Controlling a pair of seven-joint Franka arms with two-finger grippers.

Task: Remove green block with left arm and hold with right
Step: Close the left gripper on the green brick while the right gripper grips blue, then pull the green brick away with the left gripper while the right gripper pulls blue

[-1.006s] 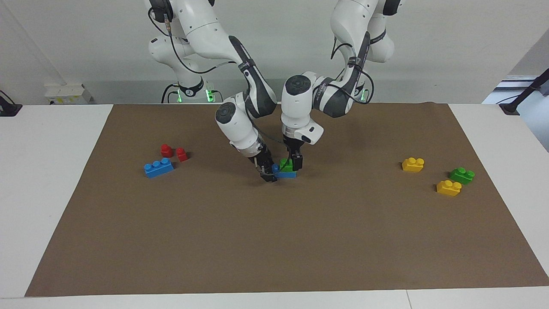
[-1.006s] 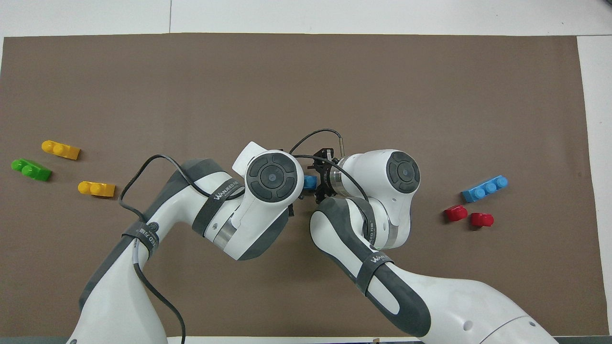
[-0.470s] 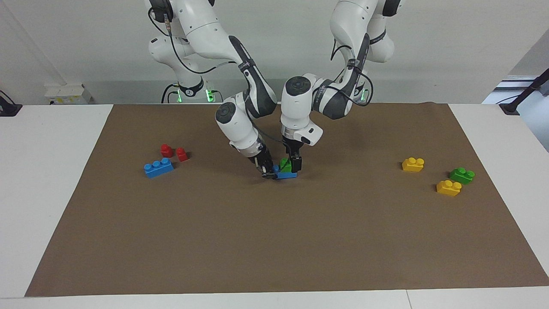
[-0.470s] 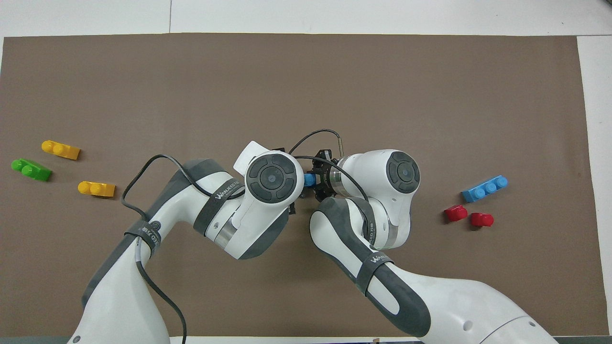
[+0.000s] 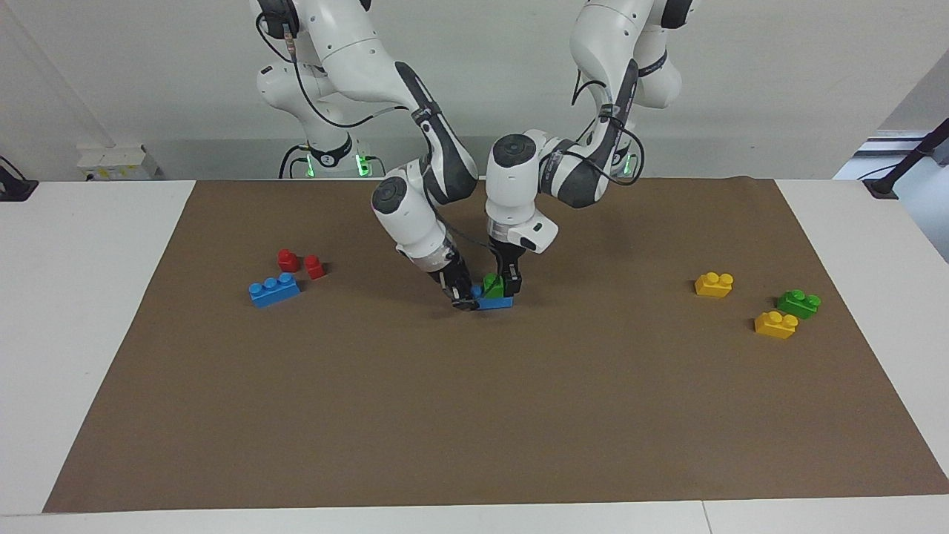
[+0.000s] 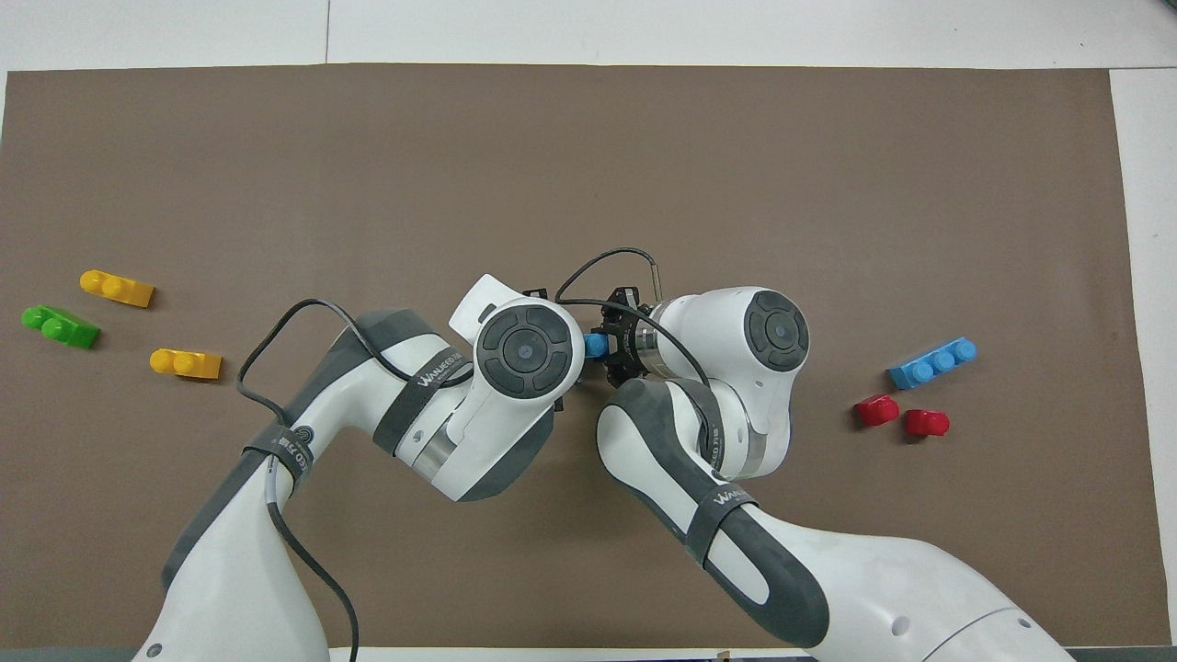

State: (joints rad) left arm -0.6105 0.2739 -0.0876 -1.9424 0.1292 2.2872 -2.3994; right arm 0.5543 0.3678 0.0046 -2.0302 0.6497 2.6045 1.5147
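At frame centre your right gripper is clamping the blue brick on the mat; just above it your left gripper is closing on the green block stacked on it.

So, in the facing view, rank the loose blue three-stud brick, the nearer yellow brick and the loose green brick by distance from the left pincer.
1. Yellow two-stud plastic brick, toward the left arm's end, closest to the left pincer.
2. Blue three-stud plastic brick, toward the right arm's end.
3. Loose green two-stud plastic brick, toward the left arm's end, farthest.
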